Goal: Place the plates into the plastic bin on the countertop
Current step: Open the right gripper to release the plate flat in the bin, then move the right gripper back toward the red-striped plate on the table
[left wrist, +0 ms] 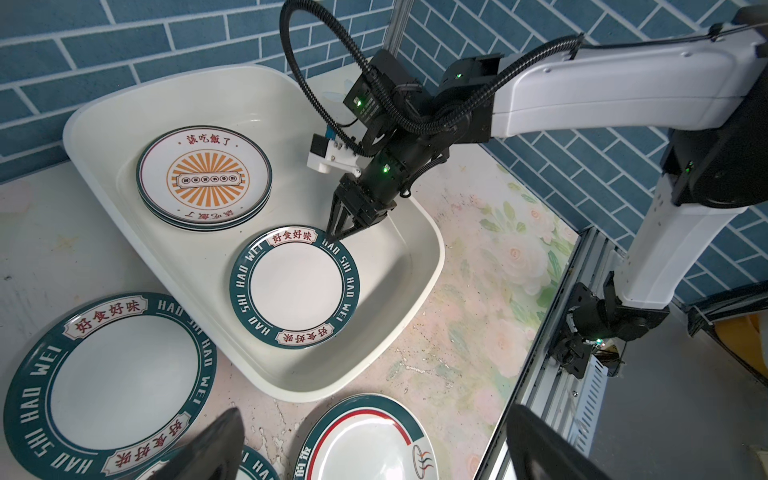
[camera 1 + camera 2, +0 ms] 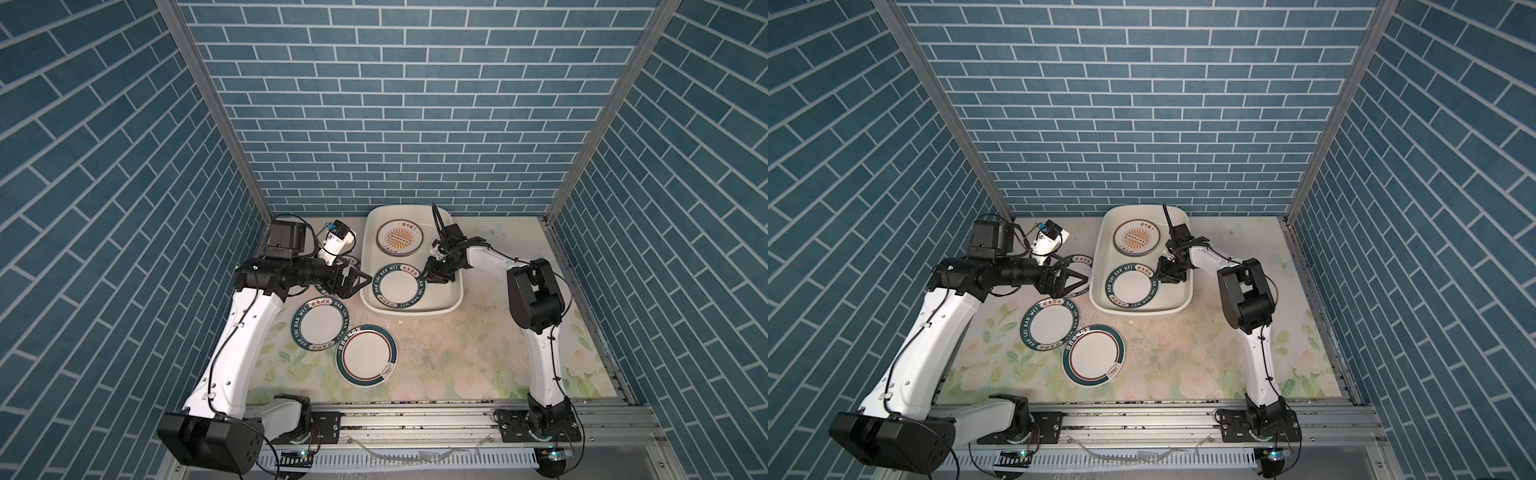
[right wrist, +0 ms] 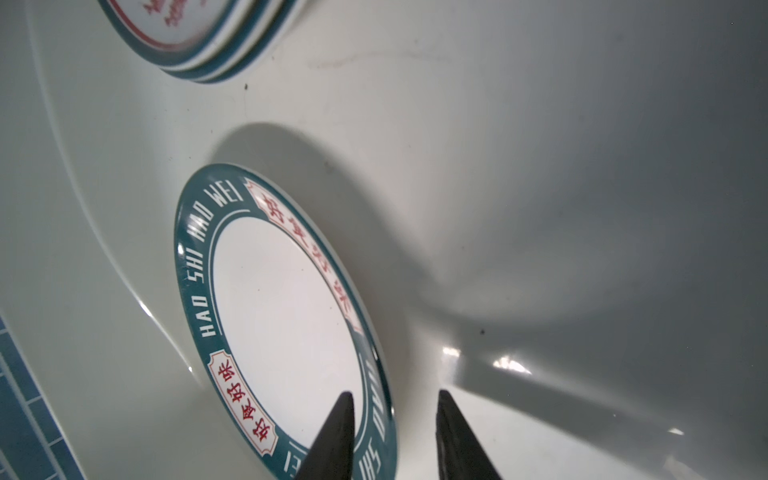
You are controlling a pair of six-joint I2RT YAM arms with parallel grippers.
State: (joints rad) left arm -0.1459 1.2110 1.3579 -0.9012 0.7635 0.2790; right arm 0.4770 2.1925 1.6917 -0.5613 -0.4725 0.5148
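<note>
One bin (image 2: pixel 409 308) stands on one counter (image 2: pixel 457 353). It holds four by the best count: a single lettered plate (image 2: pixel 397 286) right at the tips of the right pincer (image 2: pixel 426 277), and, beyond that pincer, one stack of sunburst plates (image 2: pixel 399 237) that looks three deep, though its edges are hard to tell apart. Three more lie outside: a second lettered plate (image 1: pixel 120 374) under the left pincer (image 2: pixel 358 286), a third lettered plate (image 2: pixel 322 323) near it, and one ringed plate (image 2: pixel 366 356) farther off. That makes seven. Two arms, the left arm (image 2: pixel 245 332) and the right arm (image 2: pixel 544 361), carry one pincer each.
</note>
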